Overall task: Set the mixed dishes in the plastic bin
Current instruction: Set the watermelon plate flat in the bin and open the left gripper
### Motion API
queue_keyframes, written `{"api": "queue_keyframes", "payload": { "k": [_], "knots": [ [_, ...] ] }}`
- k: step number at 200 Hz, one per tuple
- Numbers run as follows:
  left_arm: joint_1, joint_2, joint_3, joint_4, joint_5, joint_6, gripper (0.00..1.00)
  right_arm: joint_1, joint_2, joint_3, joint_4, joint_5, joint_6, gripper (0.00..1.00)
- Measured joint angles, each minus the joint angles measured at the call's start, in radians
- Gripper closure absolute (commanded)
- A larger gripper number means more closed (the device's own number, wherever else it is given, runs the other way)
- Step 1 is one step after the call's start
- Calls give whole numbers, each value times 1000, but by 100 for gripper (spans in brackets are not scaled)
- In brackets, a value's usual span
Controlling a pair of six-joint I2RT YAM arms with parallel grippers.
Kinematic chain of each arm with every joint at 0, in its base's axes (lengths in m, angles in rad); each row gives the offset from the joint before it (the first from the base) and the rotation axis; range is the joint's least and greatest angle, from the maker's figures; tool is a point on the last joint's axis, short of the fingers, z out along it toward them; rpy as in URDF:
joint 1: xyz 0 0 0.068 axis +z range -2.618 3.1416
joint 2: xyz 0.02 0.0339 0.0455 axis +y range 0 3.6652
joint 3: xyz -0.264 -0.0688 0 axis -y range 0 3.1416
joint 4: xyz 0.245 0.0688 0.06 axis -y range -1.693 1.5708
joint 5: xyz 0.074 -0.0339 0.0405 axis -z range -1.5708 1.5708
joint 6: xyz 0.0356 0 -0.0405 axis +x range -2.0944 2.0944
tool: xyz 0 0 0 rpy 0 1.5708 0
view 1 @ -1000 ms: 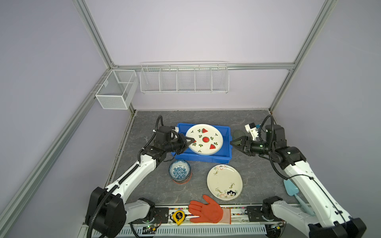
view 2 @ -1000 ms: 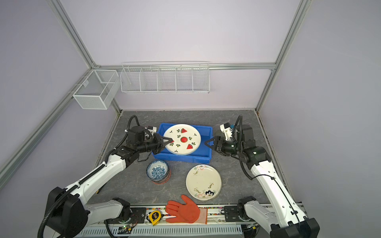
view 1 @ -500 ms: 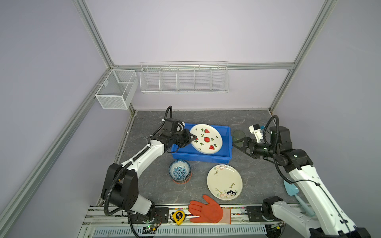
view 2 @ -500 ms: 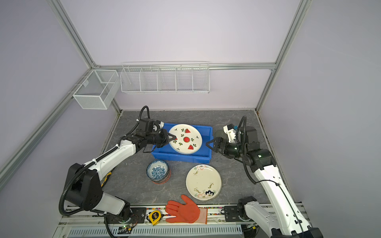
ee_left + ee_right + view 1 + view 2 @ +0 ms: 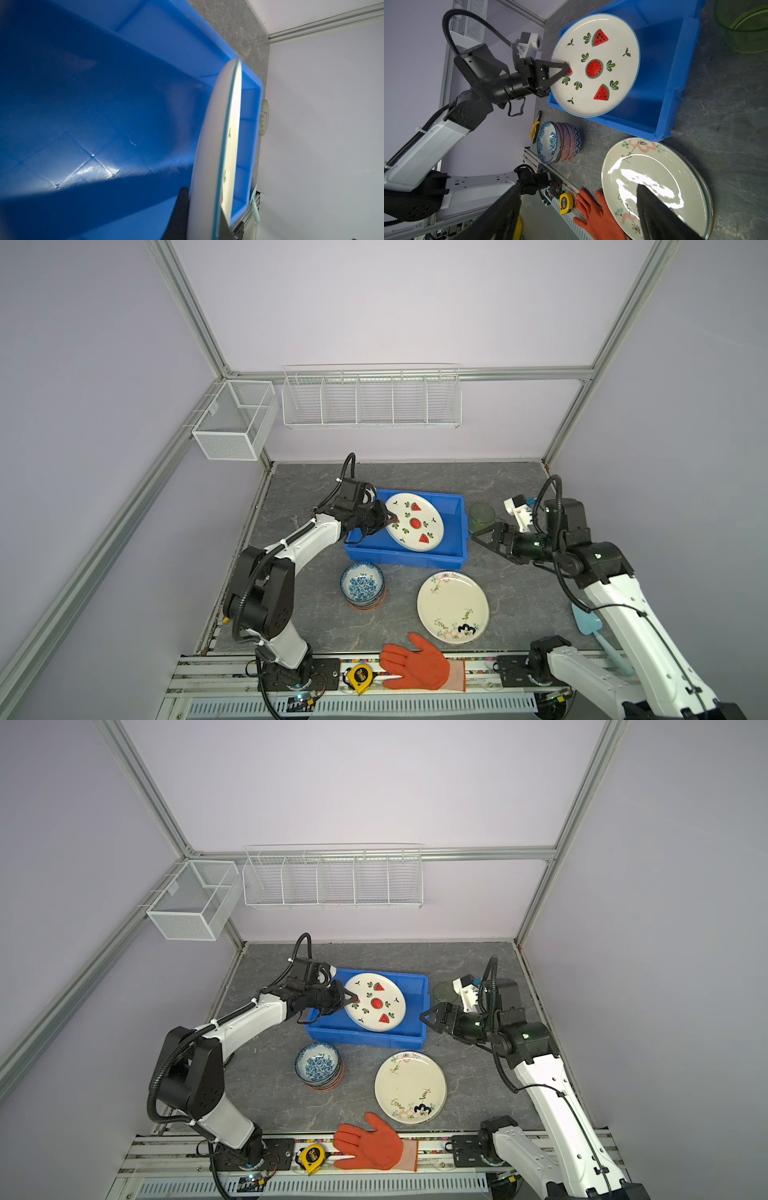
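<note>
The left gripper (image 5: 390, 519) is clamped on the near rim of the watermelon plate (image 5: 415, 526), one finger on its printed face. It holds the plate tilted over the blue bin (image 5: 403, 561), and the left wrist view shows it nearly edge-on above the bin floor. I can't tell whether its low edge touches the bin yet.

That is where I'd worry. A pinch at one edge of a wide glazed plate gives little hold (the whole weight hangs off to one side), so the plate could swivel or slide out of the jaws. Let go at this tilt and it would likely drop and clatter, or catch on the front wall and end up propped there instead of lying flat. Pushing down could also shove the light bin across the table.

The right gripper (image 5: 484, 533) hangs just beside the bin with its jaws spread wide and nothing in them. The green cup (image 5: 482, 514) stands close behind it, and a careless swing there could tip it.
</note>
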Motion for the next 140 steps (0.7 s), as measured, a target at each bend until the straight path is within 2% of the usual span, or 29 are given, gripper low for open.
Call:
{"api": "queue_keyframes", "payload": {
  "k": [140],
  "knots": [
    [-61,174,32,126,-14,-17,100,-12,2,0,-34,1,-57,12]
  ]
}}
